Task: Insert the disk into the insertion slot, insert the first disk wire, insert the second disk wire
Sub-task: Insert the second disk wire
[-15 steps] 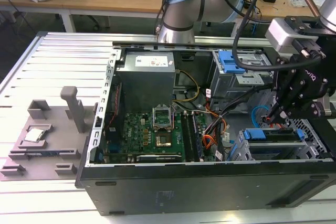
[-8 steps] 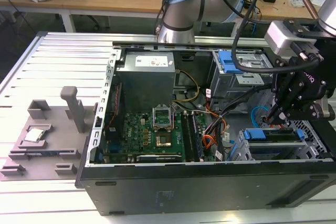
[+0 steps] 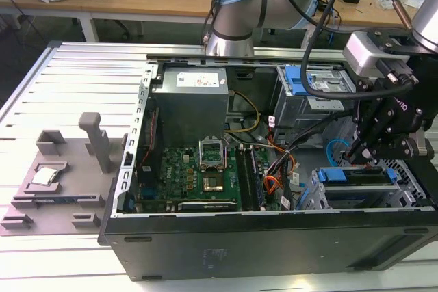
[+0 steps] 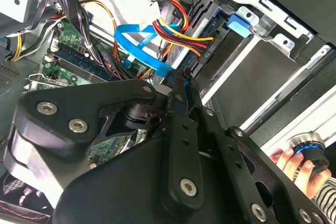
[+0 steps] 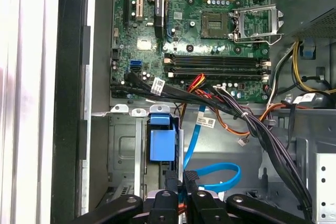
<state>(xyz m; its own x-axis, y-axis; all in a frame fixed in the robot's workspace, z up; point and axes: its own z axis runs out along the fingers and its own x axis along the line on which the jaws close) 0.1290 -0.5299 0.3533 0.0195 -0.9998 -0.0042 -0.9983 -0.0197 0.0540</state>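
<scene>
Beside the disk [image 5: 160,142] in the insertion slot [image 5: 123,148], the hand [image 5: 181,184].

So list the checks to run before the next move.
1. Disk lying in the metal cage: ok, its blue handle sits at the cage mouth.
2. Pincer placed at the disk's wire end: ok.
3. Blue wire plugged into the disk: cannot tell; it loops beside the cage.
4. Red and yellow wire plug seated: cannot tell.
5. A person's hand well away from the arm: not ok, it rests on a knob beside the case.
</scene>
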